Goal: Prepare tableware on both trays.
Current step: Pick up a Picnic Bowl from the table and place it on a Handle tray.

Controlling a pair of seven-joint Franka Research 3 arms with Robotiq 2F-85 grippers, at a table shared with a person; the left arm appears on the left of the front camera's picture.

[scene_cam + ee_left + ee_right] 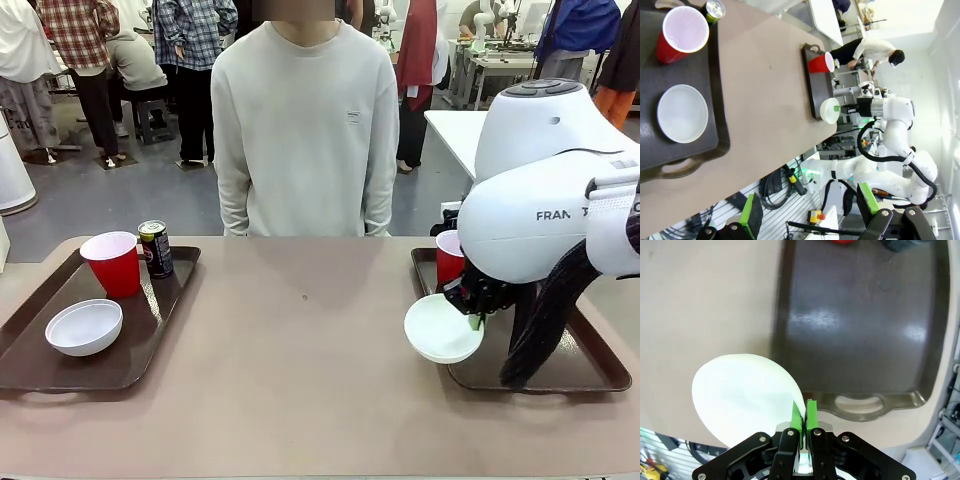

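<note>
White bowl (441, 330) pinched in right end effector (474, 321)

The right arm reaches in from the right side, bent low over the table. Its right gripper (474, 318) is closed, fingers pressed together. The left gripper (810, 210) stands wide open.

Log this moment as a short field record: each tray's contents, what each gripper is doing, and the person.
left tray: red cup, can, bowl
right tray: second red cup at its far end
right gripper: shut on second bowl's rim, bowl over the tray's inner edge
left gripper: open, empty, raised above the table's near edge
person: standing at the far side, arms down
</note>
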